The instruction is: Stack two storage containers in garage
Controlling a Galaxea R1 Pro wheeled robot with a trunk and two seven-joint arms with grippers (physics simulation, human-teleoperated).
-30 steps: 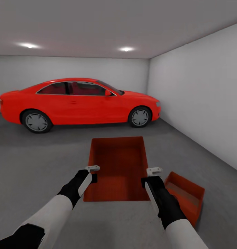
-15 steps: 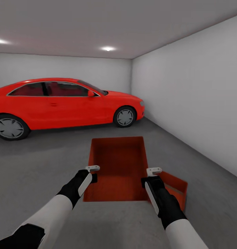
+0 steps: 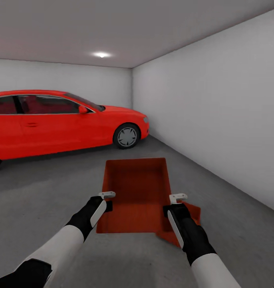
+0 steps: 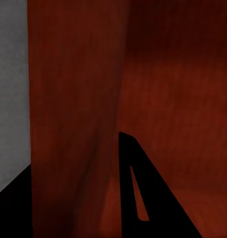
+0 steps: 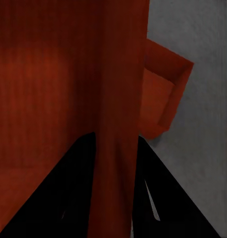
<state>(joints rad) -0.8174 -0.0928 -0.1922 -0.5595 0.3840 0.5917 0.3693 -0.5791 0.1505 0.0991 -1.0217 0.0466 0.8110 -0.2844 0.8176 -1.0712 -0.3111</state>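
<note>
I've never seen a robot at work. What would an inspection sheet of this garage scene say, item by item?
Surface: grey concrete floor, matt, mottled.
Job's things: one orange-red container held off the floor between both arms; the second container sits on the floor beneath its right side, mostly hidden.
Clutter: nothing seen.
Grippers: left gripper clamps the held container's left wall; right gripper clamps its right wall, one finger on each side in the wrist views.
Cables: nothing seen.
Surroundings: red car ahead on the left, white wall on the right, ceiling light.
</note>
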